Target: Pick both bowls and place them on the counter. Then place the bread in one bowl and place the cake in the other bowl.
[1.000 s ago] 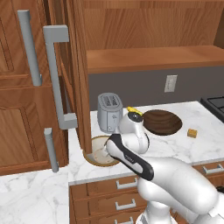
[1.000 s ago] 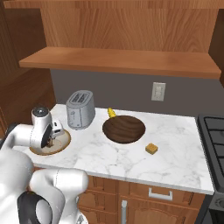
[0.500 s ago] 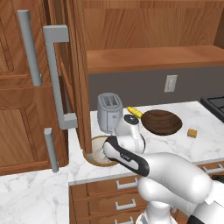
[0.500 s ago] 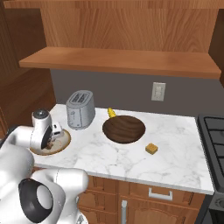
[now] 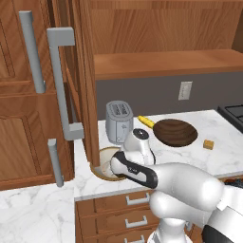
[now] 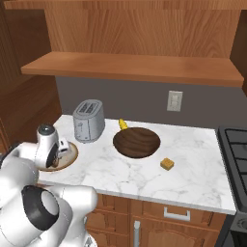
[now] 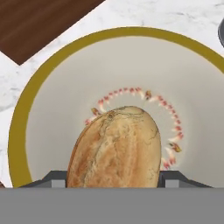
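Gripper (image 7: 113, 186) is hanging over beige bowl (image 7: 57, 109), fingers (image 7: 52, 177) clamped on either side of bread (image 7: 114, 146). Bread step underway; next it needs releasing. Cake (image 6: 167, 164) is sitting on counter (image 6: 193, 169) beside wood bowl (image 6: 136, 142).

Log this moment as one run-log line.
stage: bread placement | tool: astride bread, over beige bowl | wooden bowl: on counter | cake: on counter, not bowled

The arm bends low to the left, gripper (image 7: 112, 181) pointing down, jaws closed on the bread.
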Tool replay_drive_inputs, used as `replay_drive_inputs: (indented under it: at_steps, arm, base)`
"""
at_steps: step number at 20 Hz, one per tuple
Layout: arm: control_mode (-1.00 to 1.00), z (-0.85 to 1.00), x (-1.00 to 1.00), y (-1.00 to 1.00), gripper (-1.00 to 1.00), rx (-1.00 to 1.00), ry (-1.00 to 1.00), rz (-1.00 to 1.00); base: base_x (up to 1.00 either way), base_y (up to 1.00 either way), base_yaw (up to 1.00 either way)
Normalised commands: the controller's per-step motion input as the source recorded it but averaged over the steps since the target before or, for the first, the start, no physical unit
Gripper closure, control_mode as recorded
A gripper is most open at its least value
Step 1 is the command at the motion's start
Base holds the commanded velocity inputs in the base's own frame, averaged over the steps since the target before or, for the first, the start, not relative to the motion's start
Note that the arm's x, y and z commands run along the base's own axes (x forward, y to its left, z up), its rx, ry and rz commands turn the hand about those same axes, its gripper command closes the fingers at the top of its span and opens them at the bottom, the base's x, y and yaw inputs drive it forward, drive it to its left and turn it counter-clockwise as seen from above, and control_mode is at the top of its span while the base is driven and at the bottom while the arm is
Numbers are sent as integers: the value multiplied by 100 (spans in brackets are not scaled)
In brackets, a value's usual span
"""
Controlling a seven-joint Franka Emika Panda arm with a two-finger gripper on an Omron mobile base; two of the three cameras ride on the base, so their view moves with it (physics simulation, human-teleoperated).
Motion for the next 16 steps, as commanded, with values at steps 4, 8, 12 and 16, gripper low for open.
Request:
replay_drive_inputs:
  at_steps: [4,8,12,16]
  arm:
    - [-100,-20,7,0,100,0,1,0]
    - [-100,-18,6,0,100,0,0,0]
    - [-100,-13,5,0,100,0,0,0]
    - [-100,-2,5,1,100,0,0,0]
  base:
    - [0,0,0]
    - [0,0,0]
    - [0,0,0]
    - [0,0,0]
